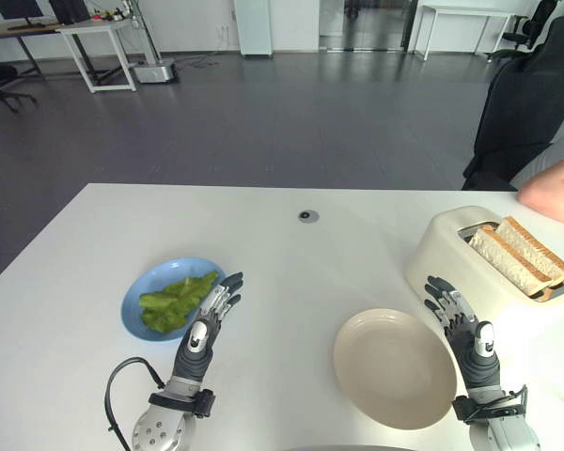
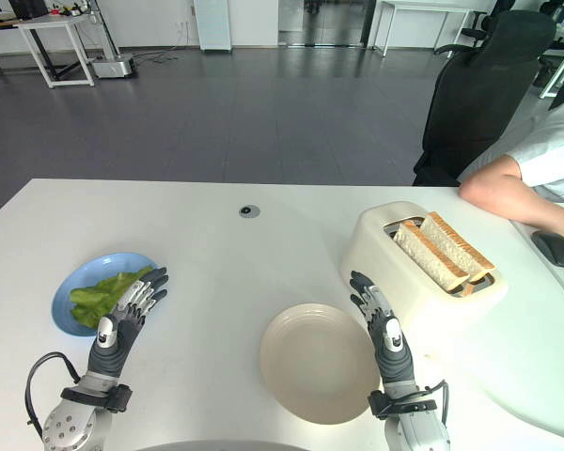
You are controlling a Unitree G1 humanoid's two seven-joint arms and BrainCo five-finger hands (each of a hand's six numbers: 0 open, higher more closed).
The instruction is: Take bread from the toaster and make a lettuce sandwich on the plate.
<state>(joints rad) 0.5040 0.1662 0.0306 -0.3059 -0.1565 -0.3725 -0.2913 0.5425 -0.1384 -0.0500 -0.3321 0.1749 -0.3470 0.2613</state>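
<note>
Down at the near left, the left hand (image 1: 210,312) lies released, fingers stretched out and grasping nothing. Its fingertips reach over the near right rim of the blue plate (image 1: 134,293) and the edge of the lettuce (image 1: 172,303) heaped on it; whether they touch the leaves cannot be told. The hand covers that stretch of the rim.

The right hand (image 1: 459,321) is likewise released, fingers straight and holding nothing. It sits between the toaster (image 1: 448,252) and the cream plate (image 1: 390,368), just beside the toaster's near left wall. It hides part of that plate's right rim, and whether it touches the toaster is hard to judge. The cream plate lies near the table's front edge, close to the toaster and well apart from the blue plate.

Bread slices (image 1: 520,252) stand side by side in the toaster's slots, their tops sticking out and their lower parts hidden inside. The toaster's right corner runs off the frame edge in the left eye view.

The white table (image 1: 263,244) has a small round grommet (image 1: 307,216) set in it farther back near the middle, and a dark computer mouse (image 2: 553,248) lies to the right of the toaster.

Counted: two hands, two plates, one toaster, two bread slices, and one heap of lettuce whose leaves are too crumpled to count
</note>
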